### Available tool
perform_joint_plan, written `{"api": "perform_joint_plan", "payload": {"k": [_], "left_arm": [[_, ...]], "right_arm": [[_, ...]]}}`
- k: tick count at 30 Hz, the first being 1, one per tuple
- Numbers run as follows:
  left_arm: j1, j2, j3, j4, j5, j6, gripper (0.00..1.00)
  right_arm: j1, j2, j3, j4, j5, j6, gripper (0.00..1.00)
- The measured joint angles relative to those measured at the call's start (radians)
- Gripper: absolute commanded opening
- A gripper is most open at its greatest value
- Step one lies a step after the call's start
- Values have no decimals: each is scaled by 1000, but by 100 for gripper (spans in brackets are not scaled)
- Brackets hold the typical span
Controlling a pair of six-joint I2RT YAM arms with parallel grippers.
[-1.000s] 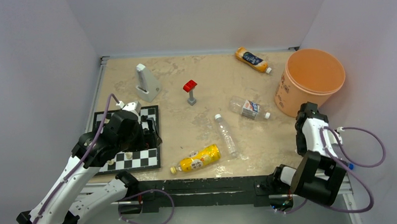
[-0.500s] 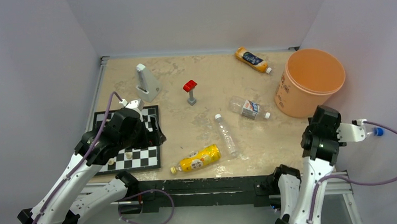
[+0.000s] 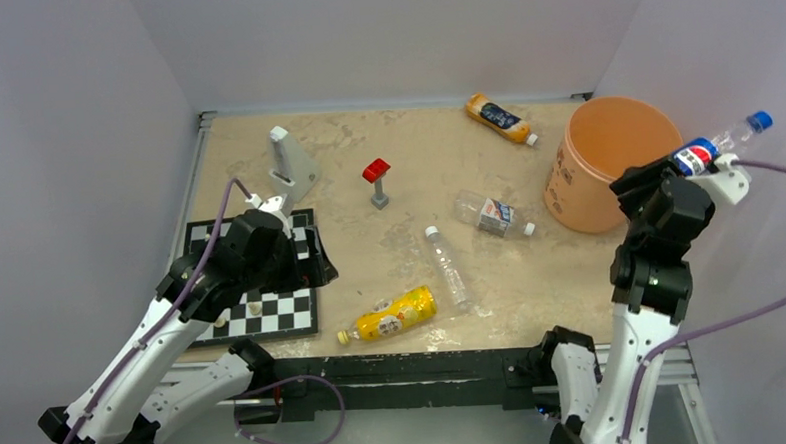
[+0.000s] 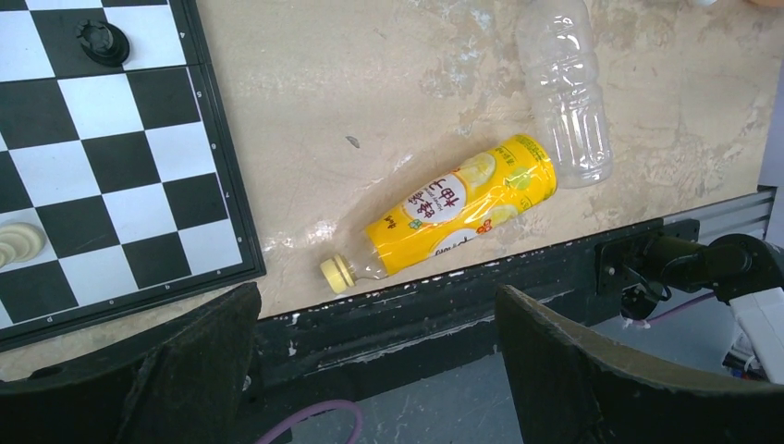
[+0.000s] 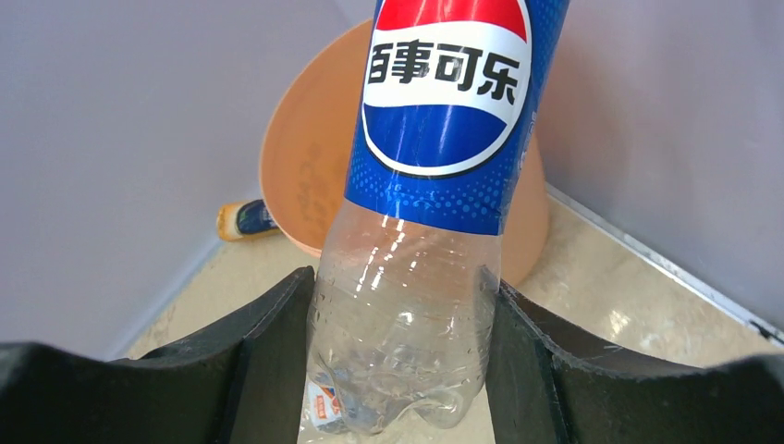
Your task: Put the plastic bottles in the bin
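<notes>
My right gripper point(image 5: 398, 319) is clamped on the clear lower body of the Pepsi bottle point(image 5: 444, 111) and holds it in the air just beside the right rim of the bin point(image 3: 580, 189). I judge I should swing it left until its whole length is over the mouth, then let go, so it cannot glance off the rim. Its long axis slants from my jaws up toward the right wall, blue cap leading. My left gripper point(image 4: 374, 305) stands open and empty.

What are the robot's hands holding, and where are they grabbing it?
The right gripper pinches the Pepsi bottle by its clear lower body, below the blue label. The left gripper is open, holding nothing.
</notes>
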Motion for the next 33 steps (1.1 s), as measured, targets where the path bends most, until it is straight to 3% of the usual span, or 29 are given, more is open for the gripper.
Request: {"api": "perform_joint_plan", "payload": {"k": [5, 9, 12, 16, 24, 28, 33], "left_arm": [[0, -1, 0, 1, 3, 0, 100], [0, -6, 0, 2, 4, 0, 100], [0, -21, 0, -2, 0, 0, 100], [0, -54, 0, -25, -21, 1, 100], [0, -110, 2, -72, -63, 1, 100], [0, -112, 2, -79, -71, 2, 100], [0, -124, 1, -90, -77, 5, 100]], "right_arm": [[51, 182, 103, 87, -51, -75, 0], [167, 350, 209, 107, -3, -136, 0], [212, 441, 249, 136, 16, -169, 6], [216, 502, 253, 141, 58, -191, 19], [215, 534, 253, 155, 94, -207, 73], [215, 545, 253, 159, 111, -219, 84], [215, 572, 260, 156, 117, -235, 87]]}}
